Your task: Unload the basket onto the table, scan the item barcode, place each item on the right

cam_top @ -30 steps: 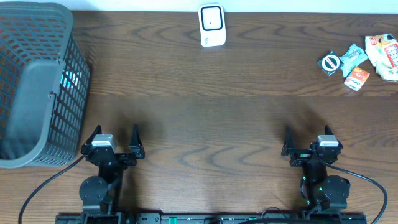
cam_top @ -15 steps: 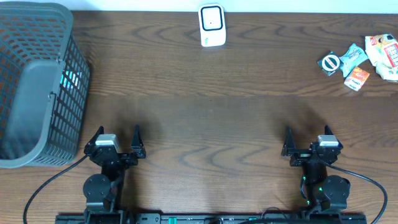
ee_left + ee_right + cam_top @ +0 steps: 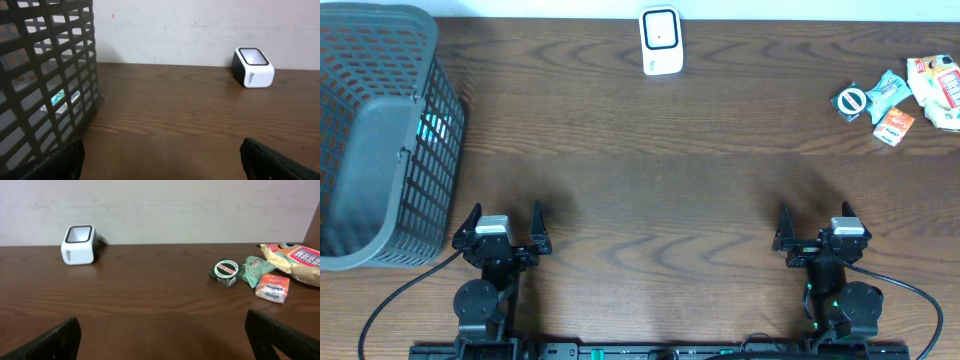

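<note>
Lying well beyond right claw (image 3: 814, 222): packets (image 3: 893, 123)

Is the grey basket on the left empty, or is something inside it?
Not empty: a shiny item shows through the basket mesh; what it is, cannot tell.

Top centre of the overhead view, there's the scanner (image 3: 661, 41): a small white box with a pale window framed in black, standing alone at the table's far edge, window tilted up. Over in the upper right corner, the items sit bunched together. A dark little packet (image 3: 851, 101) with a white ring label lies flat, nearest the middle of the frame. Just beside it is a teal packet (image 3: 888, 88), crumpled. Below those is a small orange packet (image 3: 894, 125), lying at an angle. Furthest right is a pale snack bag (image 3: 938, 88) with red lettering, cut off by the frame edge. Scanner and items are well apart.
</note>
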You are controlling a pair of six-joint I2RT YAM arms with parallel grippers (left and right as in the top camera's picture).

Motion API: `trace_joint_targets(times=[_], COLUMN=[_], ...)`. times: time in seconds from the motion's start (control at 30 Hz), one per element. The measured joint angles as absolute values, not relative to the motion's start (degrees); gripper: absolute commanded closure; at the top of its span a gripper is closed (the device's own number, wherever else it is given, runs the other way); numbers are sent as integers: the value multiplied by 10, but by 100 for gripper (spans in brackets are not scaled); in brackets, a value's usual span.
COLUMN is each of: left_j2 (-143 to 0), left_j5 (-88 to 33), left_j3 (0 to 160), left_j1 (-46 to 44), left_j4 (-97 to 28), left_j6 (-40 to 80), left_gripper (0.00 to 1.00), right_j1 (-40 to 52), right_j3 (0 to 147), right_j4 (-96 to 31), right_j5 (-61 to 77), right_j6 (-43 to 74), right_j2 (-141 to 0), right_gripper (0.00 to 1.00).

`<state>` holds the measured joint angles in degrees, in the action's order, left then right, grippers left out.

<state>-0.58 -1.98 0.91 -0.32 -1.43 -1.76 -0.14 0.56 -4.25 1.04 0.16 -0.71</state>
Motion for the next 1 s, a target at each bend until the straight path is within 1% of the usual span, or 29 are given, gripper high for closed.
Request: trace_joint_targets(times=[1.0], left_j2=[-6], left_j5=[-10], left_j3=[11], left_j1=[-5], left_j4=[-15], left_j6=[-18], left_gripper=[2], right_j1=[-1], right_j3=[6], right_j4=[-43], right_j5=[10], right_j6=[2], right_j2=[-7], right_gripper=[1])
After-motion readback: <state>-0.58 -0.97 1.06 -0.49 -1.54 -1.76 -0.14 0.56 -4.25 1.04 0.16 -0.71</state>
